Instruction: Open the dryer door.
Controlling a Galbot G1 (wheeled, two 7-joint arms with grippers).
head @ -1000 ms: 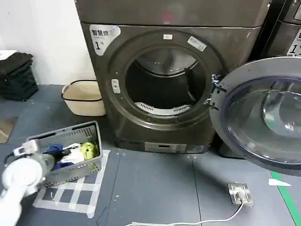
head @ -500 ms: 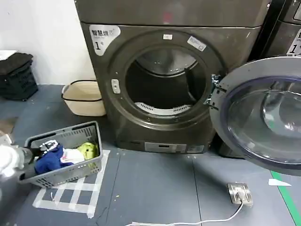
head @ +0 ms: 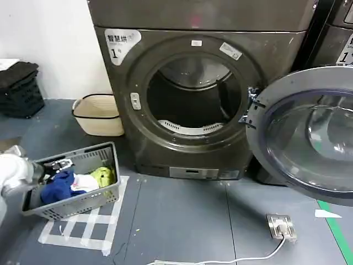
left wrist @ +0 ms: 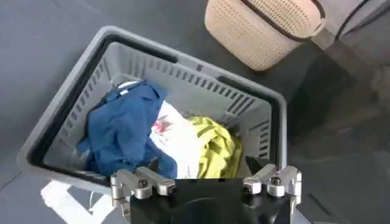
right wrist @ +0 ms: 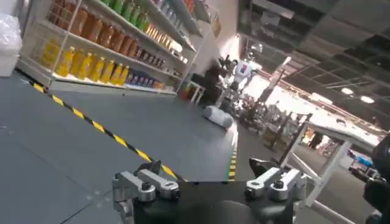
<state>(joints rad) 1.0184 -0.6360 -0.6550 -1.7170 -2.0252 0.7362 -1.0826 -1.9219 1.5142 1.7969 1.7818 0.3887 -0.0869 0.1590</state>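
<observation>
head view: the dryer door (head: 309, 135) stands swung wide on its hinge at the right of the grey-brown machine (head: 193, 83) with the "1" sticker, its chrome rim and dark glass turned outward, well clear of the round opening. the drum (head: 190, 96) is exposed and looks empty. as a judgement, the opening itself is done; nothing of the task seems left but to draw the arms away. the left gripper (head: 55, 164) sits low at the left, over the near end of a grey laundry basket (head: 105, 196) on the floor, far from the door. a cream woven basket (head: 99, 115) stands by the wall just beside the machine, and a small metal box with a white cable (head: 282, 227) lies on the floor in front.

left wrist view: the left gripper (left wrist: 206, 182) hangs above the grey laundry basket (left wrist: 73, 85), fingers spread apart and holding nothing. blue, white and yellow-green clothes (left wrist: 158, 137) lie inside. the cream woven basket (left wrist: 268, 27) is beyond.

right wrist view: the right gripper (right wrist: 207, 182) points off into the room, towards shelves of bottles (right wrist: 103, 42) and a striped floor line, fingers released and empty, touching nothing of the task.
</observation>
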